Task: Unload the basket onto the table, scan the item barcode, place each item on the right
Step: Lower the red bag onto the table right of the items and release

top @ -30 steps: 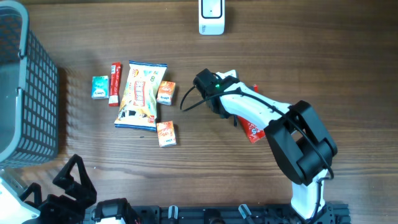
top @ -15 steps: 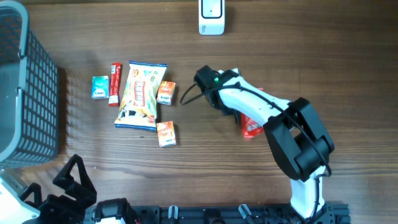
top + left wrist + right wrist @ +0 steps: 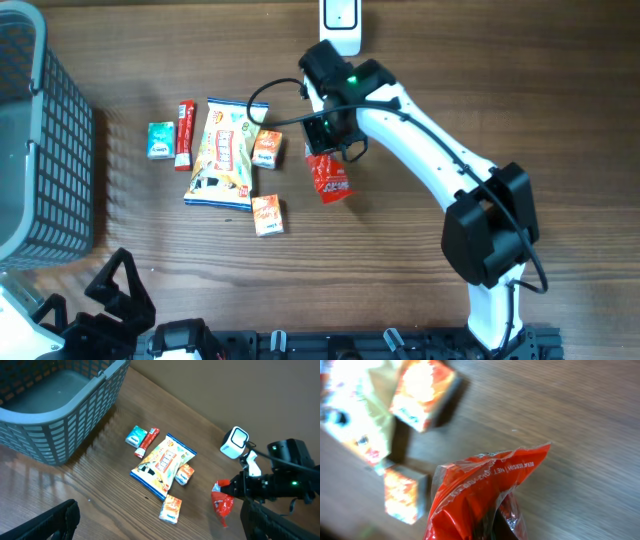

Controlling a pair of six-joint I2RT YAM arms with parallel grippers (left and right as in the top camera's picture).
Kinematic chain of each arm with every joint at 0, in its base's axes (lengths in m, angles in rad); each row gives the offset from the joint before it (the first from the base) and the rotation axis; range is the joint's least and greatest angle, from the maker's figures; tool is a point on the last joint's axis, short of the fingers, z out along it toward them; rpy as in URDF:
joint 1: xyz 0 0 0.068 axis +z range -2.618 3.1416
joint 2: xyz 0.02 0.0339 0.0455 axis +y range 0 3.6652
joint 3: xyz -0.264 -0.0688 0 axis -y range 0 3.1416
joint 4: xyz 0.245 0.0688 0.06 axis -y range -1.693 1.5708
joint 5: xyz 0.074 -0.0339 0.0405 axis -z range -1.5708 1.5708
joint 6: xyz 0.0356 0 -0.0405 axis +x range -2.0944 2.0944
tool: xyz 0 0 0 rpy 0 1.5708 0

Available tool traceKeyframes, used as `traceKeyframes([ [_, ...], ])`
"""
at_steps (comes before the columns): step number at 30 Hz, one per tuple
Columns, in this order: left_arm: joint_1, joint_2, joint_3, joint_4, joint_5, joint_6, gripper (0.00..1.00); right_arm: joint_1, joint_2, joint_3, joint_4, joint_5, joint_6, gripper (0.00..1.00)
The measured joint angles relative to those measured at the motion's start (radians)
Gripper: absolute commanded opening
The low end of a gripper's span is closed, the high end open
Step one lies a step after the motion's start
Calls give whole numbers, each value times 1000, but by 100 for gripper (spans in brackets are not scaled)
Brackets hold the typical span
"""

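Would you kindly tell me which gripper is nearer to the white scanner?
Right. The right gripper, shut on the red packet, hangs just short of the scanner; the open left gripper sits far away by the table's near left corner.

Two orange boxes (image 3: 266,149), one teal box (image 3: 160,140), one red packet (image 3: 328,178), one basket (image 3: 70,170)

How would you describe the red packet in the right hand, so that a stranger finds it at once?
Find the white scanner at the far side of the wood table. Just before it, the right hand holds a red packet, right of the big snack bag. It alone is held, crinkly shiny plastic; the orange boxes nearby lie flat.
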Motion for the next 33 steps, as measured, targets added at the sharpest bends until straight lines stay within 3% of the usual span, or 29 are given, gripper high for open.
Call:
traceKeyframes([
  [5, 0, 0, 0, 0, 0, 0, 100, -90, 0, -58, 71, -266, -68, 4],
  [12, 0, 0, 0, 0, 0, 0, 100, -245, 0, -379, 346, -610, -77, 6],
  [14, 0, 0, 0, 0, 0, 0, 100, -293, 2, -457, 393, -685, -67, 19],
  [16, 0, 0, 0, 0, 0, 0, 100, -327, 2, -489, 401, -727, -53, 39],
  [18, 0, 0, 0, 0, 0, 0, 100, -363, 2, -501, 391, -729, -48, 66],
  [20, 0, 0, 0, 0, 0, 0, 100, -401, 2, -503, 377, -706, -34, 99],
  [30, 0, 0, 0, 0, 0, 0, 100, -488, -51, -396, 72, -217, -15, 99],
  [33, 0, 0, 0, 0, 0, 0, 100, -488, -108, -347, 44, -166, -59, 100],
])
